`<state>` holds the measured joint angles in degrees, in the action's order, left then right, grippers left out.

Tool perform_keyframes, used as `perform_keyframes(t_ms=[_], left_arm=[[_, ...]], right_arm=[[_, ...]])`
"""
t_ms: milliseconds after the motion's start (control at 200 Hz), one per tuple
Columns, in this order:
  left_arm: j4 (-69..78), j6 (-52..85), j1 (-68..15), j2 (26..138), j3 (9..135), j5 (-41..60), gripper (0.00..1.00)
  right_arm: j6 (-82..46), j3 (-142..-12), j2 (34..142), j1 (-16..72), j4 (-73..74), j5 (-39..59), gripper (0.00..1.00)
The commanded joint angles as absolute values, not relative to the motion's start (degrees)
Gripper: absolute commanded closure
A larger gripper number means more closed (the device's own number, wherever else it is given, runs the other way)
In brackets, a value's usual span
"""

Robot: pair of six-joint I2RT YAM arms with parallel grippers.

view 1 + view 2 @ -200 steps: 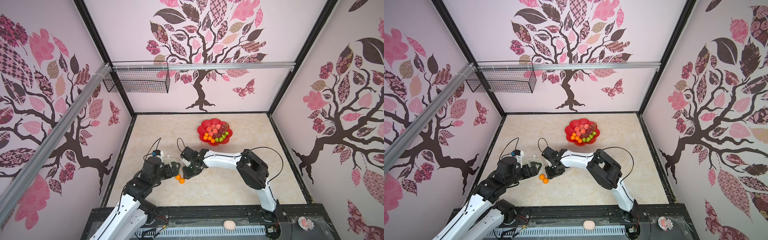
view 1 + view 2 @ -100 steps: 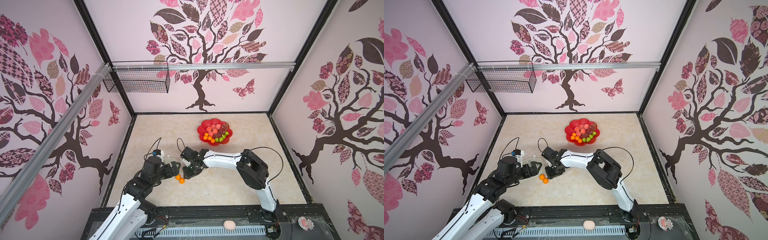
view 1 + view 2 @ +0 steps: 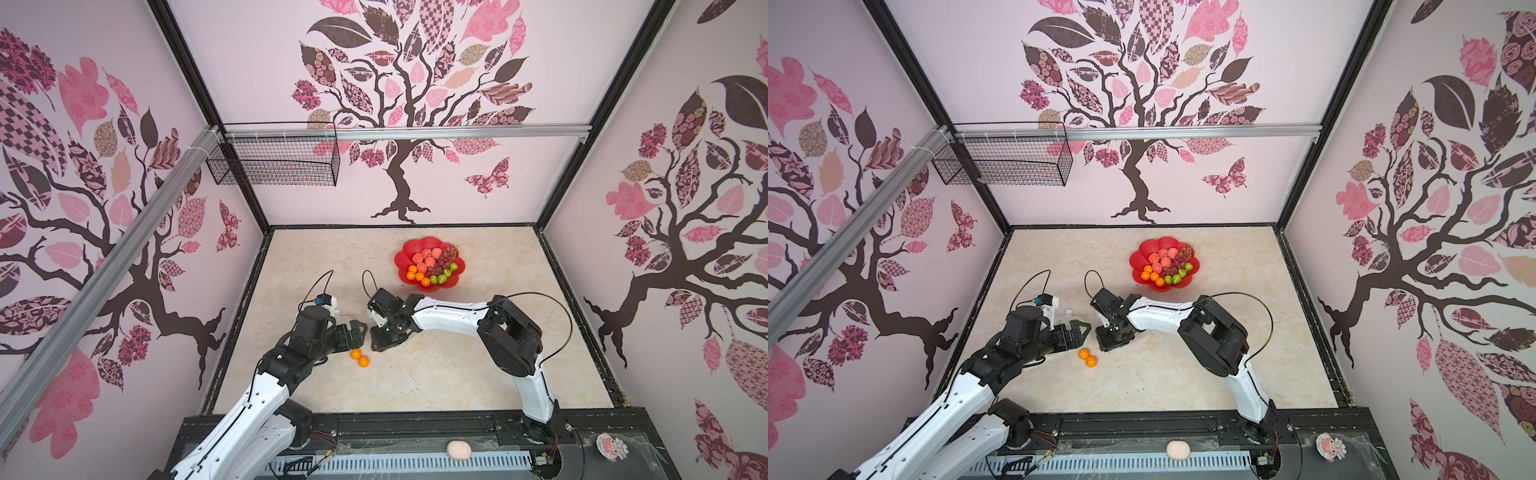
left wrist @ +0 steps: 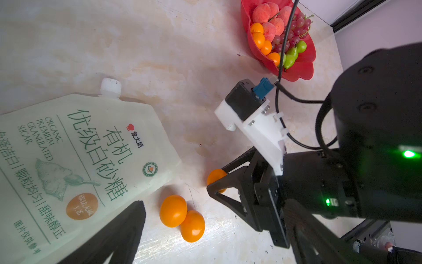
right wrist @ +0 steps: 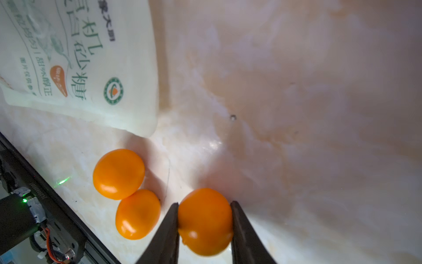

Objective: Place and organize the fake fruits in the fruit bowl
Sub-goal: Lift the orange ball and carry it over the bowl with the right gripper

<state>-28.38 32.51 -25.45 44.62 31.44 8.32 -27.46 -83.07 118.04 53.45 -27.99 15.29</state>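
Right jaws: clamped on both sides of one orange (image 5: 205,221), low over the bench (image 3: 436,374).
Left jaws: spread apart, empty (hovering above the sugar pouch (image 4: 68,160)).
Loose oranges (image 3: 356,354): two, touching, just beside the held one.
Fruit bowl (image 3: 404,255): well beyond the right jaws, toward the far wall, already holding fruit.

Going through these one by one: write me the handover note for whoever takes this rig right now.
Right hand: shut on one orange.
Left hand: open, empty, by the sugar pouch.
Done: fruit bowl holds peaches, grape bunch, pears, oranges.
Left: held orange into the bowl, then the two loose oranges, touching each other on the table near both hands.
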Motion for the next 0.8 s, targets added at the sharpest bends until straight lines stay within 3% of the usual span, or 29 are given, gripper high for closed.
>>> perform_keyframes(t_ms=[0,795], left_arm=[[-23.93,30.52,-25.66,46.34,34.52,10.82,0.01],[-11.34,25.61,-26.65,74.19,49.8,16.98,0.01]], right_arm=[[-28.16,-82.15,112.17,50.64,-28.3,15.21,0.65],[-25.71,-87.41,108.96,32.38,-32.82,10.86,0.64]])
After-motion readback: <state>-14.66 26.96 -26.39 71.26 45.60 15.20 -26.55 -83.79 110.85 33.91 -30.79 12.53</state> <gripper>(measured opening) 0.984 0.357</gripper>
